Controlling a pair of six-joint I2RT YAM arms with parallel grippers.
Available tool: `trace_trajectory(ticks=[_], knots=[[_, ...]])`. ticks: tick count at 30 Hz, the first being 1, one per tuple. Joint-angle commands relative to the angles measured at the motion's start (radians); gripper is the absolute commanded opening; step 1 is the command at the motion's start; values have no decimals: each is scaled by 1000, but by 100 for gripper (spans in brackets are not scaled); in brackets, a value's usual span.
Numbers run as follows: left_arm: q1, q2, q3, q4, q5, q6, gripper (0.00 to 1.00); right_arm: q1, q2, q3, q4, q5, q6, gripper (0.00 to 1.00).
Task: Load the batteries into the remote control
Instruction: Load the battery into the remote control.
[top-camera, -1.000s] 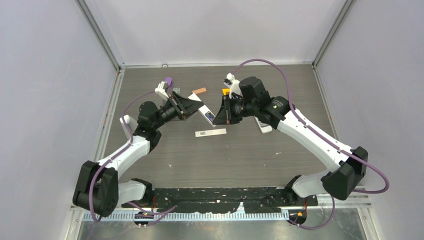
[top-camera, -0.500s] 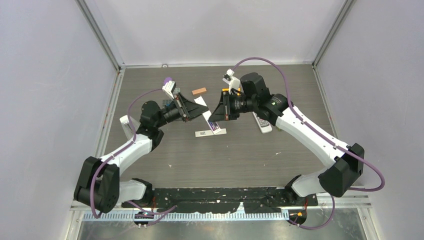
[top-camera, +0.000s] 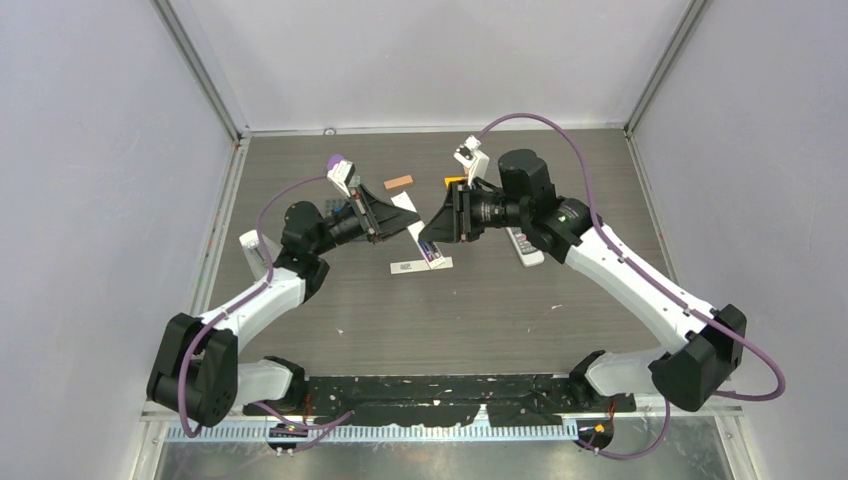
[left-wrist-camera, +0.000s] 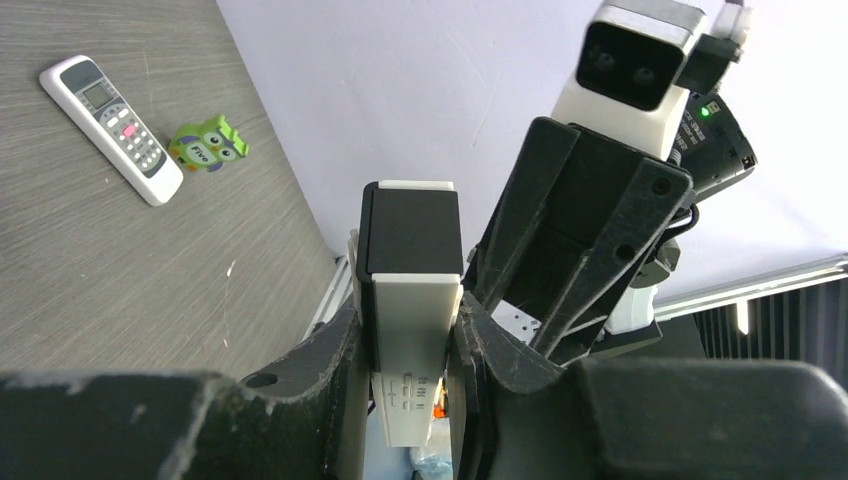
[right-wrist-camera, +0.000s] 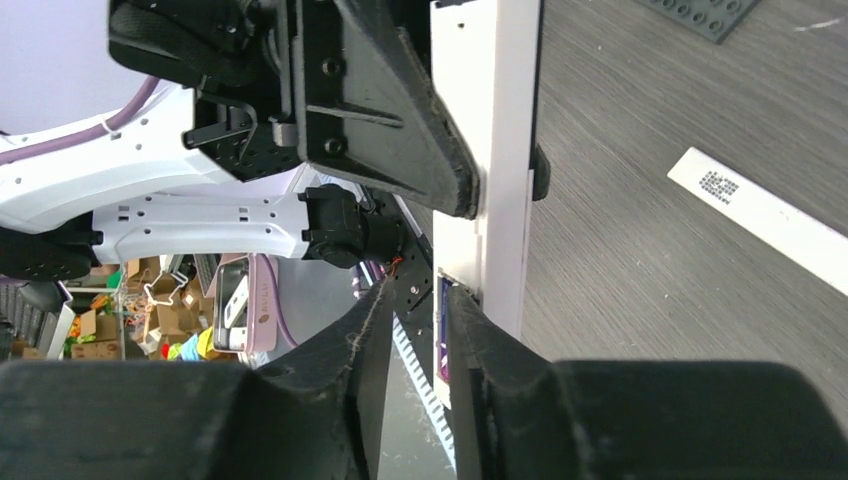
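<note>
Left gripper (left-wrist-camera: 408, 335) clamps the white remote control (left-wrist-camera: 410, 270) clear of the table, evidently presenting it to the right gripper (right-wrist-camera: 420, 295) at 3 o'clock for loading; that gripper's narrow jaws hold nothing, and the blue-purple sliver (right-wrist-camera: 441, 350) in the remote is possibly a battery

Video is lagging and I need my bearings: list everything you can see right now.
held remote: one, white with black end, clamped in left gripper
second remote: one, white, buttons up, on table by right arm
owl toy: one, green, beside second remote
strip: one, white with printed code, on table near the grippers
block: one, orange-brown, far side of table
studded plate: one, dark grey, on table
table: one, grey wood-grain
left gripper: one, black, shut on held remote
right gripper: one, black, beside held remote; holding nothing
</note>
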Motion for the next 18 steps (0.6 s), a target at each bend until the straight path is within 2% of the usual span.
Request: trace_trajectory(ticks=[1,5,7,11,18], knots=[[-2,-31,42,27,-27,-23,0,-6,-77,-21,74,-3,-48,37],[1,-25,37,44,-32,-48,0,-7,-114,-44,60,36,-107,42],[1,-21,37,55,-32,-61,0,-8,-131,-57,35,64,-149,52],[1,-18,39,76,-25,-88,0,-8,-146,-92,18,77,-193,64],[1,-5,42,169,13,-130,0,-8,-114,-114,41,-4,-180,68]])
